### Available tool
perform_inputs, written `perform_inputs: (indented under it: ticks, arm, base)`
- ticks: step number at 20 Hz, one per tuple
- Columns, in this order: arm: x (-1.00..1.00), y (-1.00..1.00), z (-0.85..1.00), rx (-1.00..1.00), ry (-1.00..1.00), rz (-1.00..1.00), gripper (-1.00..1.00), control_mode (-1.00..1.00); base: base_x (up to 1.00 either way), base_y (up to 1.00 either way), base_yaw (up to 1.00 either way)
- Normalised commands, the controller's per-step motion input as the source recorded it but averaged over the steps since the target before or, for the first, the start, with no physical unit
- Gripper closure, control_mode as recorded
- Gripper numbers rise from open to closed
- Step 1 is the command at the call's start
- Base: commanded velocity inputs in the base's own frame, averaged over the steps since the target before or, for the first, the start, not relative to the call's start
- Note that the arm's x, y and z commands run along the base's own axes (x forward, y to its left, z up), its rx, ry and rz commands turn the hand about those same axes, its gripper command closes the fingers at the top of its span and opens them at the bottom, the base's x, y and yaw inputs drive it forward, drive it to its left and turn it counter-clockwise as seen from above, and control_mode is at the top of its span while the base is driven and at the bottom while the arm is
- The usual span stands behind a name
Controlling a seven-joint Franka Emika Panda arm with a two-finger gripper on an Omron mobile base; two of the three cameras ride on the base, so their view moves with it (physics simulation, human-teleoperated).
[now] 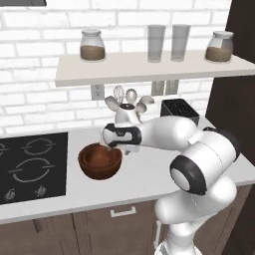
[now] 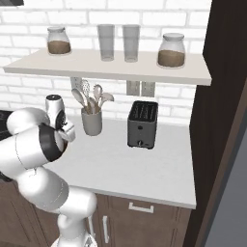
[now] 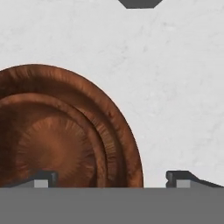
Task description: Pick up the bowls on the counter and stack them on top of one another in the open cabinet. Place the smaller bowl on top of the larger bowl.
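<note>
The larger bowl (image 1: pixel 99 160) (image 3: pixel 118 127), wide and dark reddish-brown, stands on the counter (image 1: pixel 144 182) just right of the cooktop. In the hand view a narrower brown rim lies inside it, so the smaller bowl (image 3: pixel 52 144) appears to sit nested in the larger one. My gripper (image 1: pixel 124 148) (image 3: pixel 113 178) hangs open just above the bowls' right rim, which falls between its two spread fingertips (image 3: pixel 43 178). Nothing is held. The open cabinet (image 1: pixel 149 69) (image 2: pixel 120 67) runs along the brick wall above.
A grey utensil cup (image 2: pixel 91 121) and a dark toaster (image 1: pixel 179 110) (image 2: pixel 143 124) stand at the back of the counter. The black cooktop (image 1: pixel 32 167) lies left. Two jars (image 1: pixel 92 46) and two glasses (image 1: pixel 156 43) occupy the shelf, with bare room between them.
</note>
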Motion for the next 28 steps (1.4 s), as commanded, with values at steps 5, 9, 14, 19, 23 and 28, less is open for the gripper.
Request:
perform_inputs:
  ticks: [5, 9, 14, 19, 23, 28]
  arm:
    - [0.09, 0.20, -0.28, -0.04, 0.00, 0.01, -1.00, -1.00]
    - [0.01, 0.18, -0.40, -0.08, 0.00, 0.00, -1.00, -1.00]
    - [0.00, 0.05, -0.57, -0.11, 0.00, 0.00, 1.00, -1.00]
    - [0.00, 0.00, -0.07, 0.00, 0.00, 0.00, 1.00, -1.00]
    - [0.00, 0.00, 0.00, 0.00, 0.00, 0.00, 1.00, -1.00]
    - [-0.20, -0.02, 0.21, 0.00, -0.07, 0.00, 1.00, -1.00]
  base:
    - [0.00, 0.00, 0.00]
    - [0.00, 0.00, 0.00]
    - [0.00, 0.00, 0.00]
    - [0.00, 0.00, 0.00]
    - [0.00, 0.00, 0.00]
    - [0.00, 0.00, 0.00]
